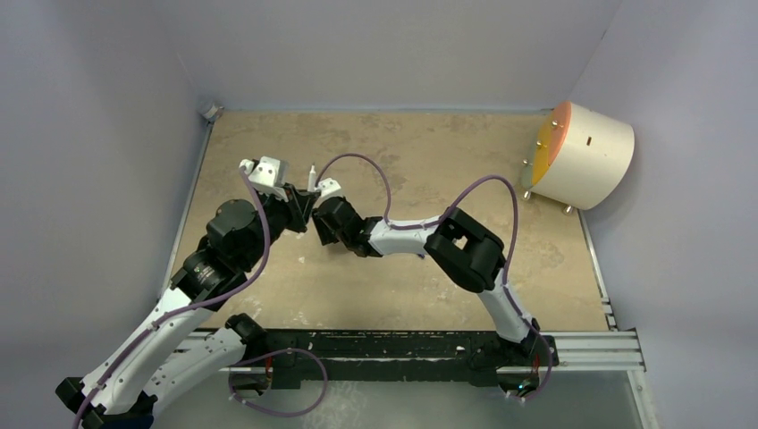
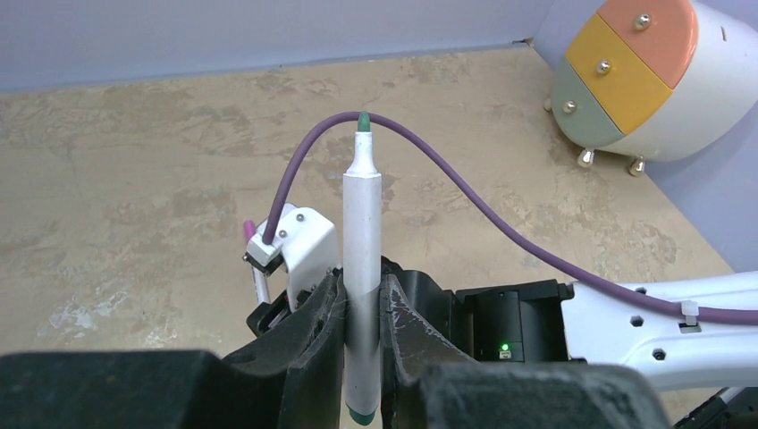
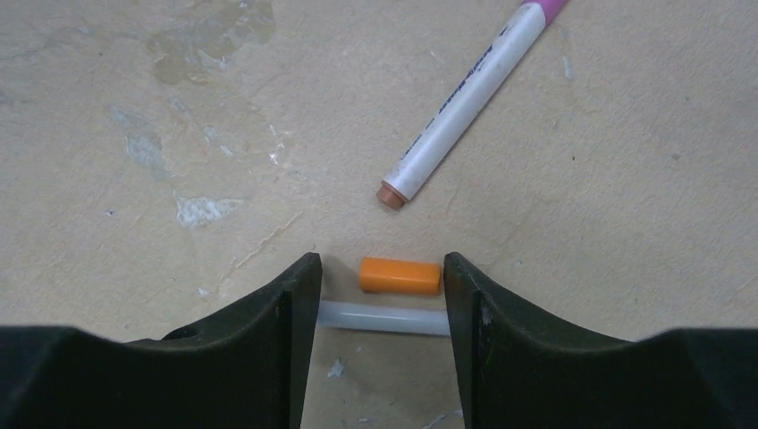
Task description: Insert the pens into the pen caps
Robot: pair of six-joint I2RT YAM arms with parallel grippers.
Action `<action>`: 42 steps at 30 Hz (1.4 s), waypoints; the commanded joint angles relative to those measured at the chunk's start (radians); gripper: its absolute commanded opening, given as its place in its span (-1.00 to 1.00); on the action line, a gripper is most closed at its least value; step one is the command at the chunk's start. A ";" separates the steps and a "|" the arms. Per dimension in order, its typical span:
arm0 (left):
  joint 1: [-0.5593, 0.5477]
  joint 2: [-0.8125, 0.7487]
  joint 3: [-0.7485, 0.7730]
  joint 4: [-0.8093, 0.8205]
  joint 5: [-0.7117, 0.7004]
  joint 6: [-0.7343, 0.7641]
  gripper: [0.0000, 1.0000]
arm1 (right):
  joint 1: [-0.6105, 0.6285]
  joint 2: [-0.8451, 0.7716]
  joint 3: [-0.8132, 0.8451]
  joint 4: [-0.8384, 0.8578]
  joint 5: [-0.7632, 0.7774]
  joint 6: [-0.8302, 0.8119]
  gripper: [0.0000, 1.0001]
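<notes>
My left gripper (image 2: 362, 284) is shut on a white pen (image 2: 363, 232) and holds it upright, with its teal tip (image 2: 362, 121) up; the pen also shows in the top view (image 1: 312, 177). My right gripper (image 3: 380, 266) is open and low over the table. A small orange cap (image 3: 400, 275) lies flat between its fingertips. A pale pen (image 3: 384, 317) lies crosswise just in front of the cap. A third white pen (image 3: 465, 112) lies beyond, with a pink cap (image 3: 545, 7) on its far end. No blue cap is in view. In the top view the two grippers (image 1: 302, 204) (image 1: 320, 225) are close together.
A round cream drawer unit (image 1: 581, 152) with orange and green fronts stands at the back right; it also shows in the left wrist view (image 2: 644, 71). A purple cable (image 2: 465, 192) arcs over the right arm. The tan table (image 1: 429, 143) has walls on three sides.
</notes>
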 commanded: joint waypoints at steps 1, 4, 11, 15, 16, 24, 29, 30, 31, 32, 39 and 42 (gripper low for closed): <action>-0.001 -0.009 0.004 0.019 0.010 0.025 -1.00 | -0.003 0.002 0.048 -0.052 0.049 0.030 0.10; -0.001 -0.010 0.005 0.018 0.014 0.027 -1.00 | -0.004 0.006 0.051 -0.059 0.052 0.027 0.08; -0.001 -0.018 0.004 0.009 0.010 0.033 -1.00 | -0.003 0.009 0.057 -0.083 0.091 0.028 -0.08; 0.000 -0.018 0.003 0.007 0.010 0.035 -1.00 | -0.003 0.000 0.044 -0.083 0.097 0.029 -0.30; -0.001 -0.018 0.003 0.007 0.010 0.035 -1.00 | -0.002 -0.005 0.039 -0.081 0.099 0.030 -0.35; 0.000 -0.016 0.002 0.004 0.011 0.036 -1.00 | 0.000 -0.190 -0.141 0.137 0.155 -0.008 -0.70; -0.001 -0.015 0.003 0.004 0.008 0.037 -1.00 | 0.000 -0.292 -0.204 0.137 0.178 -0.112 -0.72; -0.001 -0.016 0.004 0.006 0.007 0.037 -1.00 | -0.001 -0.312 -0.227 0.140 0.184 -0.142 -0.73; -0.001 -0.018 0.005 0.007 0.008 0.036 -1.00 | -0.002 -0.338 -0.254 0.149 0.186 -0.166 -0.72; -0.001 -0.016 0.006 0.009 0.010 0.035 -1.00 | -0.005 -0.368 -0.289 0.165 0.173 -0.193 -0.73; 0.000 -0.006 0.008 0.012 0.028 0.031 -1.00 | -0.025 -0.582 -0.516 0.146 -0.081 -0.378 -0.74; 0.001 -0.001 0.011 0.012 0.035 0.031 -1.00 | -0.018 -0.650 -0.598 0.141 -0.179 -0.356 -0.74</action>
